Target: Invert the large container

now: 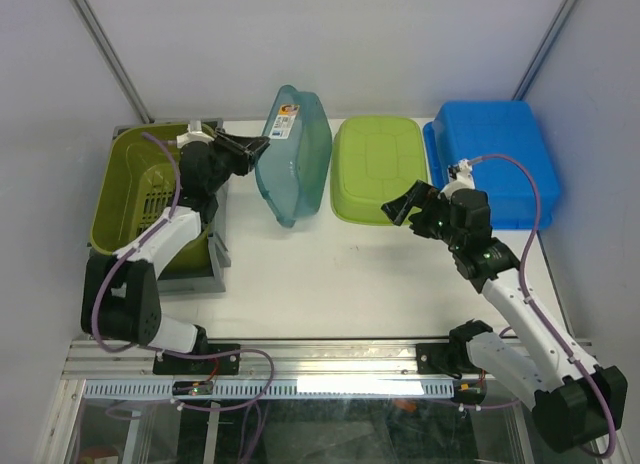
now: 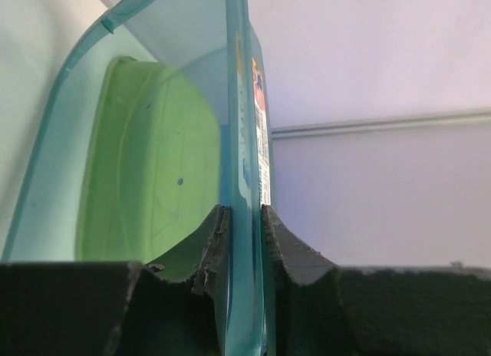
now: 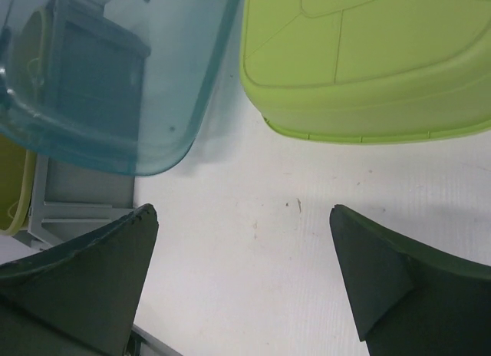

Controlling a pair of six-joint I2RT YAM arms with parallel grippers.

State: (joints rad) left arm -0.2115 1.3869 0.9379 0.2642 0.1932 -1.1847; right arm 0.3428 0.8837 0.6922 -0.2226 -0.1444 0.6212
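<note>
The large container is a clear teal plastic tub (image 1: 296,159), tipped up on its side at the back middle of the table. My left gripper (image 1: 262,145) is shut on its upper left rim; in the left wrist view the rim (image 2: 245,218) runs up between my two fingers (image 2: 244,218). The tub also shows in the right wrist view (image 3: 115,80), upper left. My right gripper (image 1: 400,206) is open and empty above the bare table, in front of the green container; its fingertips (image 3: 146,218) stand far apart.
A lime green container (image 1: 378,169) lies upside down right of the tub. A blue container (image 1: 495,159) lies upside down at the back right. An olive green basket (image 1: 140,189) sits in a grey rack (image 1: 215,254) at the left.
</note>
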